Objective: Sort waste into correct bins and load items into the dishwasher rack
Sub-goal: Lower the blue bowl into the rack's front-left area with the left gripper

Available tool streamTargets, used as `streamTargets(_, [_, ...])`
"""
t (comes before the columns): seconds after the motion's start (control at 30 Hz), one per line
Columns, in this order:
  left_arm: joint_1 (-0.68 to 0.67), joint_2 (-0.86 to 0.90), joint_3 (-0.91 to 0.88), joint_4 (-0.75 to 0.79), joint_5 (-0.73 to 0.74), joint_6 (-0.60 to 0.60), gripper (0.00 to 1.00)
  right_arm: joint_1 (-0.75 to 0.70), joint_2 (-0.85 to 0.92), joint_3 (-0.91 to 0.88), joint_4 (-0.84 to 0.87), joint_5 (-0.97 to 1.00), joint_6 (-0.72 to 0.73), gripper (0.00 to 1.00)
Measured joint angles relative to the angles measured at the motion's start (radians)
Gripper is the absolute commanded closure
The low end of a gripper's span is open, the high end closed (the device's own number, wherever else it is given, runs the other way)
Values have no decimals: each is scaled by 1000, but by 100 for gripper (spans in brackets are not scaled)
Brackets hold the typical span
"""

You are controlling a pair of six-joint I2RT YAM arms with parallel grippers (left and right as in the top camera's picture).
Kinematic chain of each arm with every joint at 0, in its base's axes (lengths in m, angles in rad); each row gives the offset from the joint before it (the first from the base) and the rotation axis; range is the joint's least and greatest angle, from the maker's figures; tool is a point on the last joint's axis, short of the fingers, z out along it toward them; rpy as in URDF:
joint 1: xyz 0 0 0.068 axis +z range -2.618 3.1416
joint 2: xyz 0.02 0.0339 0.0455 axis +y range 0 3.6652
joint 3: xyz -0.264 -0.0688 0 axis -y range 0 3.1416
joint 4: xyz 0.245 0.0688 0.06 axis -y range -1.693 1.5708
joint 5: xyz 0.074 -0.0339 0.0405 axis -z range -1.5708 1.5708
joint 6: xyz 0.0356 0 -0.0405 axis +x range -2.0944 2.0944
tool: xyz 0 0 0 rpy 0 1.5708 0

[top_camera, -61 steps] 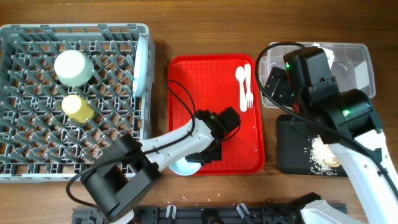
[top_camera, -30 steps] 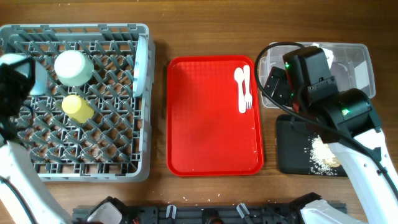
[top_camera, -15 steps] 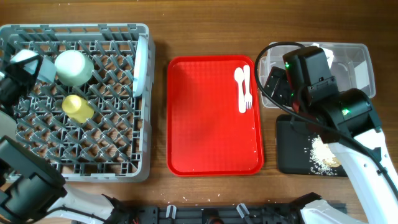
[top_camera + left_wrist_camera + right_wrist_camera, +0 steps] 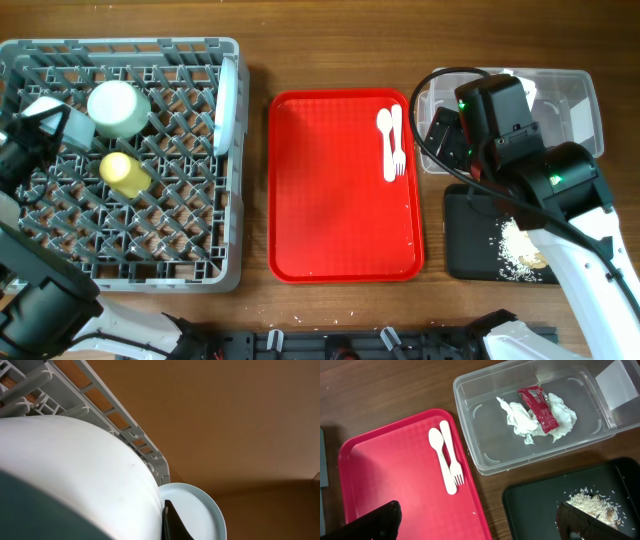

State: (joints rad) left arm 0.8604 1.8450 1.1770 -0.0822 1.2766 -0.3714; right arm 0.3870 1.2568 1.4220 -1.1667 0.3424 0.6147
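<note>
The pale bowl (image 4: 43, 106) hangs over the 10 o'clock part of the dishwasher rack (image 4: 150, 240), just at 9 o'clock of the upturned bowl (image 4: 118, 108). The left gripper (image 4: 50, 126) is clamped on it, fingers closed on its rim. In the left wrist view the bowl's wall fills the lower left of the frame and one dark finger (image 4: 174, 524) shows at its edge. Whether the bowl touches the pegs cannot be told. A pale blue round edge lies just past that finger, and which dish it belongs to cannot be told either.

The yellow cup (image 4: 125, 173) sits among the pegs at 6 o'clock of the upturned bowl. The plate (image 4: 230, 105) stands on edge against the rack's 3 o'clock wall.

At 3 o'clock of the rack lies the red tray (image 4: 340, 220). The spoon (image 4: 442, 462) and fork (image 4: 451, 452) lie side by side in its 1 o'clock corner.

Further toward 3 o'clock, the clear tub (image 4: 485, 457) holds the napkin (image 4: 520, 422), with the sauce packet (image 4: 538, 407) lying on top of it. The black tray (image 4: 535, 510) lies at 6 o'clock of the tub, with the rice scraps (image 4: 590, 502) in its 4 o'clock part.

The right gripper (image 4: 477, 510) hovers over the table (image 4: 330, 40) between the red tray and the two bins, fingers spread wide with nothing between them.
</note>
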Motion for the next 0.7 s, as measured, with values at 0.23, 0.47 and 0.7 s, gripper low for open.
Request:
streamTargets(0.23, [96,-6,-7,-72,8,-29,96,0,0,0,0,0,0,0])
streamTargets(0.47, [103,-5,-14,-114,-35,-61,0,0,0,0,0,0,0,0])
streamTargets(0.7, [111,-5,-17,-178,-44,-131,0,0,0,0,0,0,0,0])
